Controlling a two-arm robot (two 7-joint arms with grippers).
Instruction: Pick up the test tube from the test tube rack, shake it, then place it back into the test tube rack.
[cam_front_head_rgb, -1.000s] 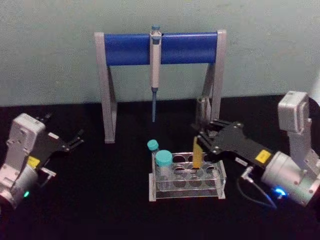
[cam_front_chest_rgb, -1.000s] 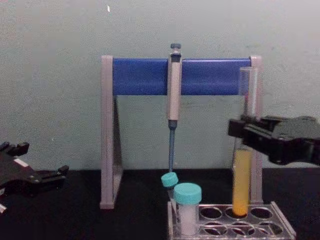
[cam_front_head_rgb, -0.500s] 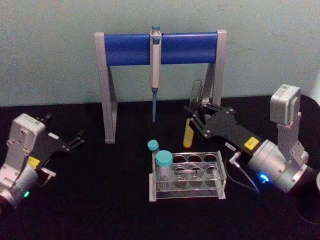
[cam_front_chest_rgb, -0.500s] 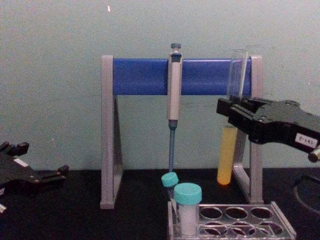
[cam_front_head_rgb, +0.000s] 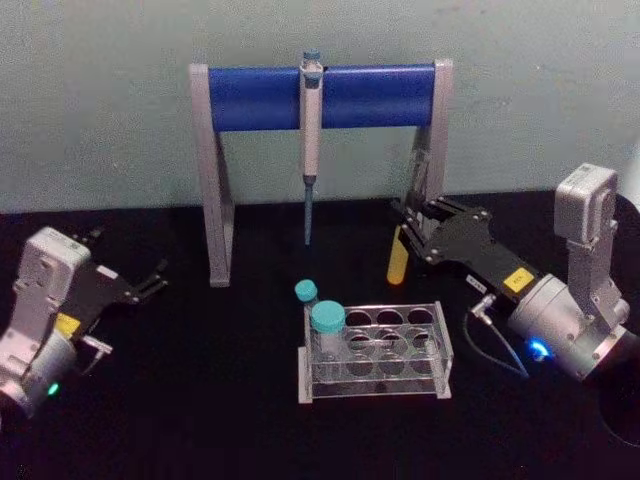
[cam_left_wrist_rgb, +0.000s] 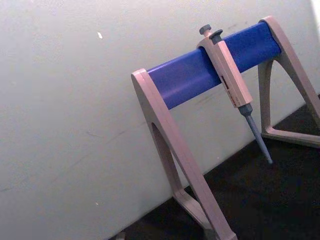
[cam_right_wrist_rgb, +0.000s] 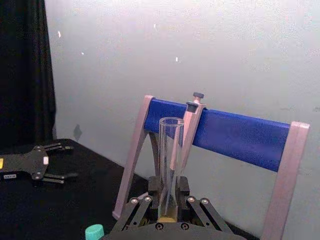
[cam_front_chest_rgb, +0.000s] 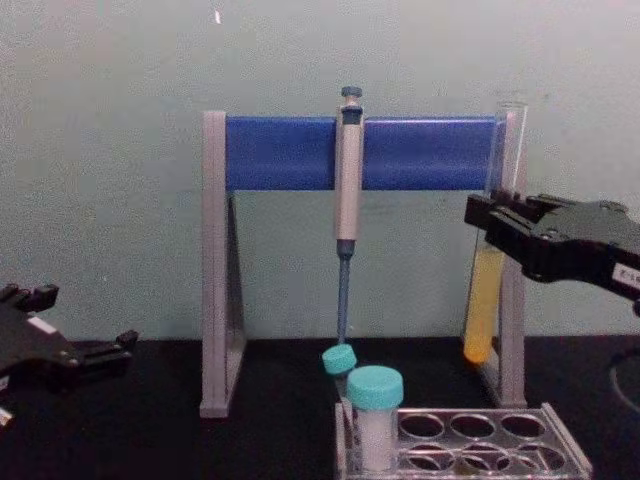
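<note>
- Behind the test tube rack (cam_front_head_rgb: 445, 362), near its right rear corner and higher than its top, my right end effector (cam_front_head_rgb: 408, 222) is clamped on the test tube (cam_front_head_rgb: 398, 262). The fingers pinch the glass about at its middle, just over the yellow liquid.
- The tube hangs free in the air, apart from the rack and fully out of its holes. Its round bottom is over the black worktop (cam_front_head_rgb: 220, 400) behind the rack, and its open mouth points up. It leans a little and is not perfectly upright.
- I judge that the first step, the picking up, is done.
- About the shaking, one moment does not tell me whether it is in progress or complete. The liquid sits in the lower part of the tube, and I see no splash on the glass above it.
- The last step is not done: the tube must go back into the rack. The holes on the rack's right and middle part look free, while two teal-capped tubes (cam_front_head_rgb: 327, 318) stand at its left end.
- For this return, I think the tube must come forward over a free hole, be made upright and then be lowered.
- My left end effector (cam_front_head_rgb: 150, 283) is far to the left of the rack, low over the worktop. Its fingers are spread apart and hold nothing, so it seems parked.
</note>
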